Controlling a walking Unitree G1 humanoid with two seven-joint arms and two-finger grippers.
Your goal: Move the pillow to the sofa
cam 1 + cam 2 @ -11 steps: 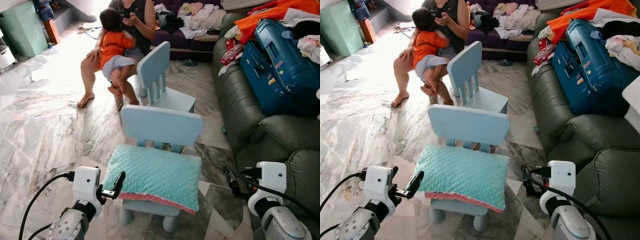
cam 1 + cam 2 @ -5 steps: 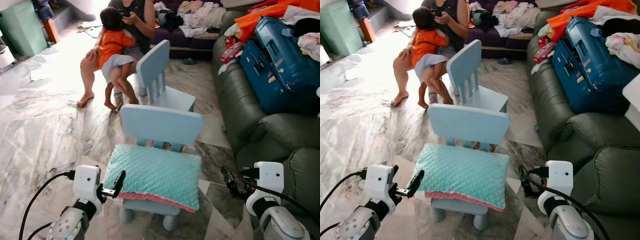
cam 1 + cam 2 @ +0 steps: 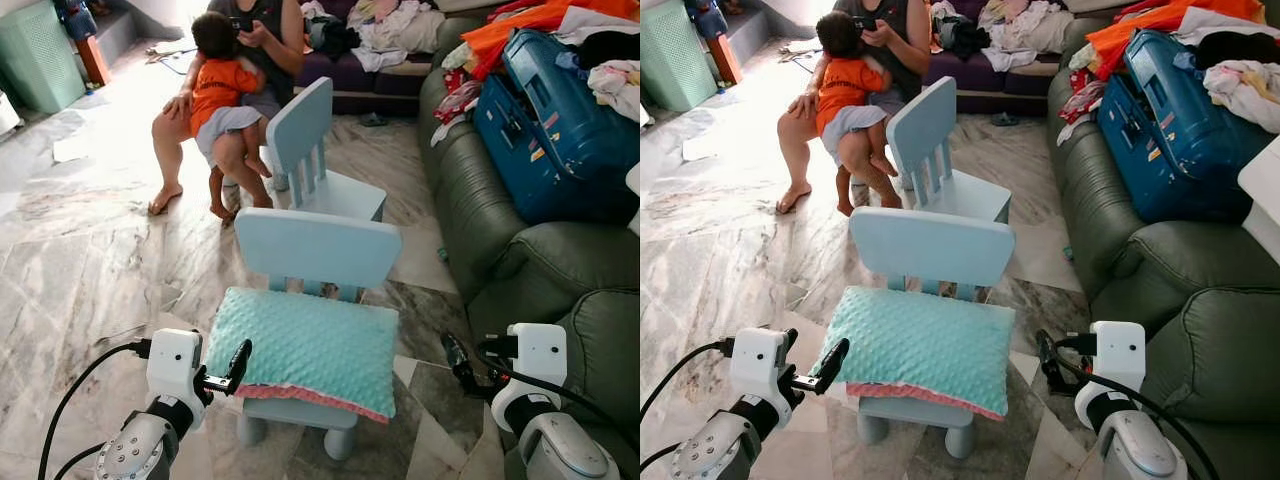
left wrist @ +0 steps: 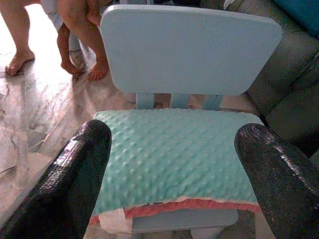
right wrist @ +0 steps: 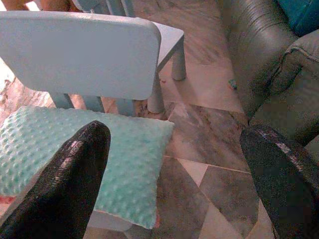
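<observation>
Pillow [image 3: 305, 345] lying ungrasped on chair [image 3: 318, 247] seat, flanked by wide-spread left gripper [image 4: 174, 174] and right gripper [image 5: 182, 179]; sofa [image 3: 520, 260] transfer not begun.

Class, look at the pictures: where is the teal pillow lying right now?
The teal pillow lies flat on the seat of the nearer light blue chair, between the open left gripper and right gripper, with the green sofa to its right.
</observation>
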